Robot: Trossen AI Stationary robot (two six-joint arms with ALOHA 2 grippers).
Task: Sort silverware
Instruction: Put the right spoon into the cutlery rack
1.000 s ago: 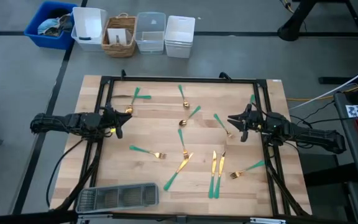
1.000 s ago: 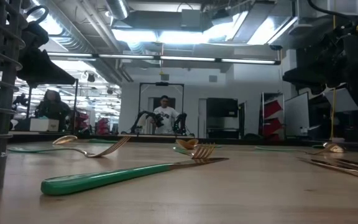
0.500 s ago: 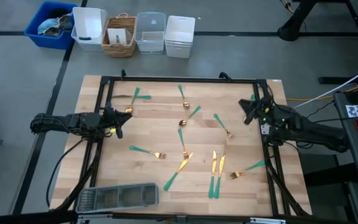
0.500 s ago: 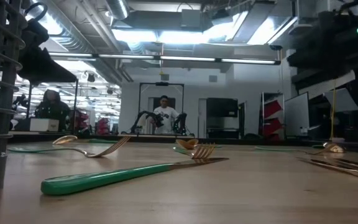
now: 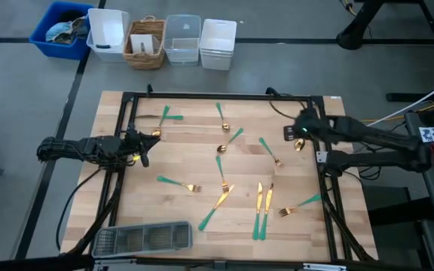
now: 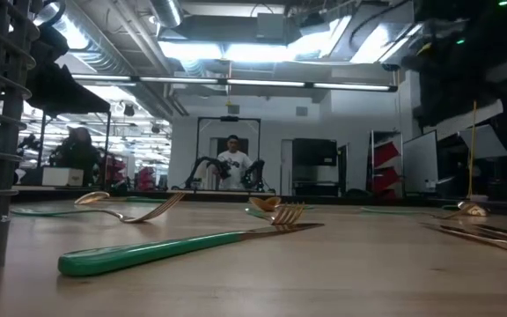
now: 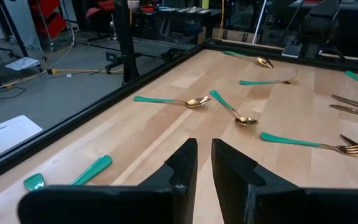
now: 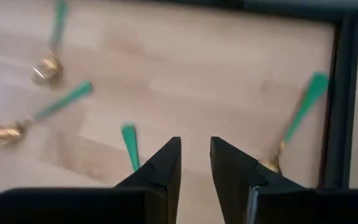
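Sorting has not begun, as far as these views show. The silverware (image 5: 224, 183) lies scattered across the counter (image 5: 202, 162), every piece loose on the wood; the mesh tray (image 5: 142, 238) at the near edge appears empty, though its compartments are too small to read with certainty.

The right pincer (image 5: 301, 129) hovers above the far right corner of the counter, fingers a narrow gap apart and clamped on nothing. One spoon (image 5: 300, 143) lies just beside it, partly under the arm; a fork (image 5: 269, 151) lies a little further in toward the middle.

The left pincer (image 5: 143, 147) waits near the left edge, fingers likewise slightly apart and empty, with a spoon (image 5: 161, 118) just beyond it.

Every piece remains to be picked and placed.
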